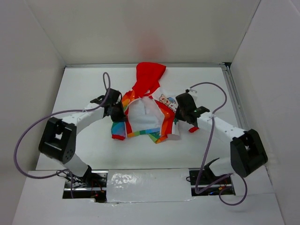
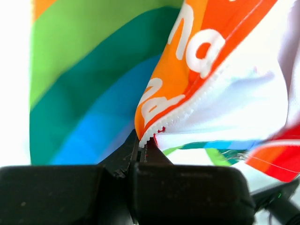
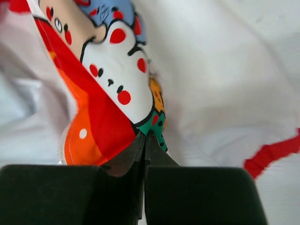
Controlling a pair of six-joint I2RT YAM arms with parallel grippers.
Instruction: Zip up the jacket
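Two pinches on the jacket (image 1: 143, 117) — left hand (image 2: 143, 146) zipper-side, right hand (image 3: 144, 140) print-side.

Bright even light; jacket (image 2: 93, 84) blurred close-up; whites blown out.

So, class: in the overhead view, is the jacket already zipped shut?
No, the jacket lies open, its white lining showing between the front edges.

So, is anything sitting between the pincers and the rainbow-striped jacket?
Nothing visible. The left pincer is shut on the small rainbow-striped fabric jacket at its white zipper teeth; the right pincer is shut on its printed front edge.
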